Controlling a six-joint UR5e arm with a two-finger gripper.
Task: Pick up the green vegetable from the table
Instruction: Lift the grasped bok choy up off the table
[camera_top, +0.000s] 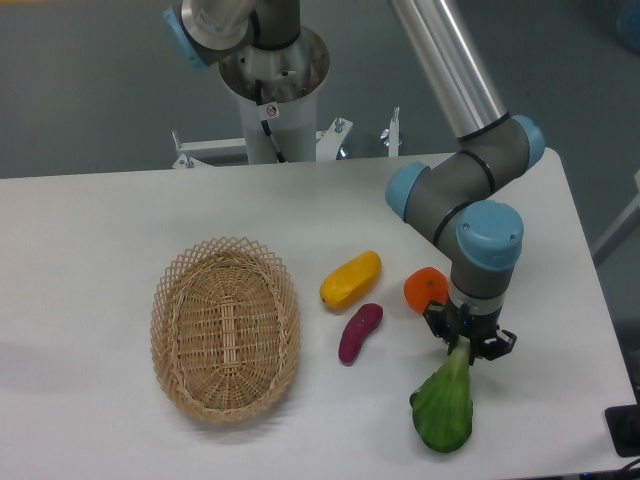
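Note:
The green vegetable (442, 410) has a broad dark green leaf and a pale stem pointing up toward the arm. It is near the front right of the white table (100, 230). My gripper (468, 343) points down and is shut on the pale stem, with the leaf hanging below the fingers. The leaf looks slightly raised and shifted right; whether its tip still touches the tabletop is unclear.
An orange fruit (424, 288) sits just left of the gripper. A yellow oblong fruit (350, 279) and a small purple piece (360, 331) lie in the middle. An oval wicker basket (226, 327) stands to the left. The table's right edge is near the arm.

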